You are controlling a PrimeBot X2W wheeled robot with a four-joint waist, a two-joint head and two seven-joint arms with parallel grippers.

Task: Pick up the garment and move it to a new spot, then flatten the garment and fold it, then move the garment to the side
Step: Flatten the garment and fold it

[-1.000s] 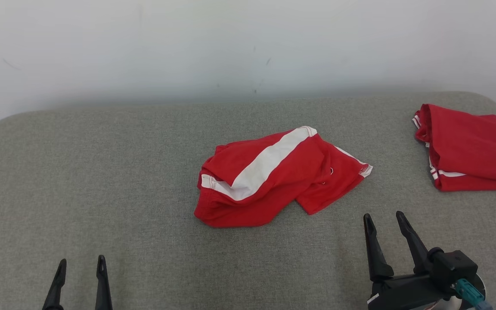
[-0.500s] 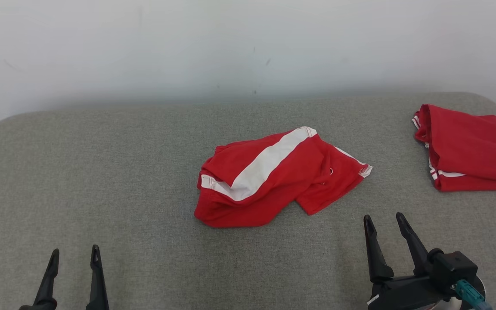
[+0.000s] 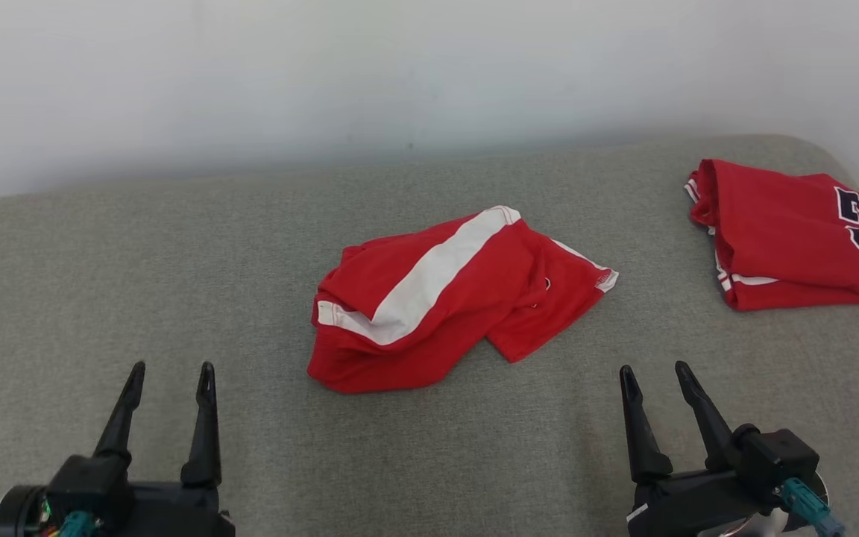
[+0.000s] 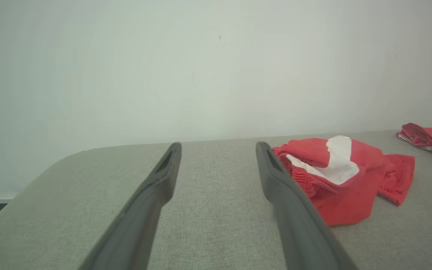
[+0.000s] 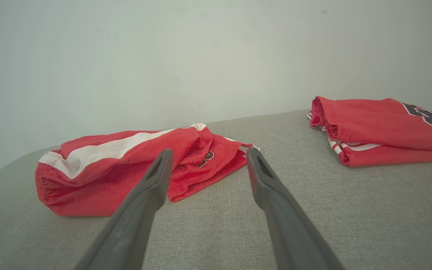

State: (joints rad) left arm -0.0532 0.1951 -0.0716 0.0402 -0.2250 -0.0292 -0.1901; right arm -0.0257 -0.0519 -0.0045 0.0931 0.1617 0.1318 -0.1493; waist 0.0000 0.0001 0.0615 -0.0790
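Observation:
A crumpled red garment (image 3: 444, 302) with a broad white stripe lies bunched near the middle of the grey cushioned surface (image 3: 139, 283); it looks like a pair of shorts. The left wrist view has the garment (image 4: 343, 176) to the right of its fingers, and the right wrist view has the garment (image 5: 126, 165) ahead and to the left. My left gripper (image 3: 171, 371) hovers open at the lower left, well short of the cloth. At the lower right my right gripper (image 3: 655, 371) is open too, just in front of the garment's right corner. Neither holds anything.
A second red garment (image 3: 795, 235) with dark numerals lies folded at the far right of the surface, near its rounded edge. A pale wall (image 3: 400, 67) rises directly behind the surface. Bare grey fabric stretches to the left of the crumpled garment.
The head camera has shifted, so the whole scene sits further to the upper left. My left gripper has risen further into view, its wrist now showing. The garment lies as before.

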